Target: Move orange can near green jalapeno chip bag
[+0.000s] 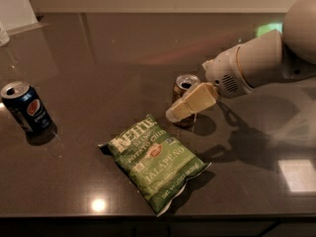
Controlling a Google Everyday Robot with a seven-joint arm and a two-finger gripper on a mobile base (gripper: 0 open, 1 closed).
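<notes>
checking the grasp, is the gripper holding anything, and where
The gripper sits against the upper side of the can, below its rim; it is open and not holding it.

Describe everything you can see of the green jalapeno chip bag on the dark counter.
The green crinkly plastic jalapeno chip bag lies flat on the dark glossy counter, sealed and puffy, turned diagonally with white lettering at its upper-left end. Only the counter touches it. The cream gripper is just beyond its upper-right side, at the orange can.

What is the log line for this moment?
gripper: at orange can | orange can: upright, near green jalapeno chip bag | blue can: far left
</notes>
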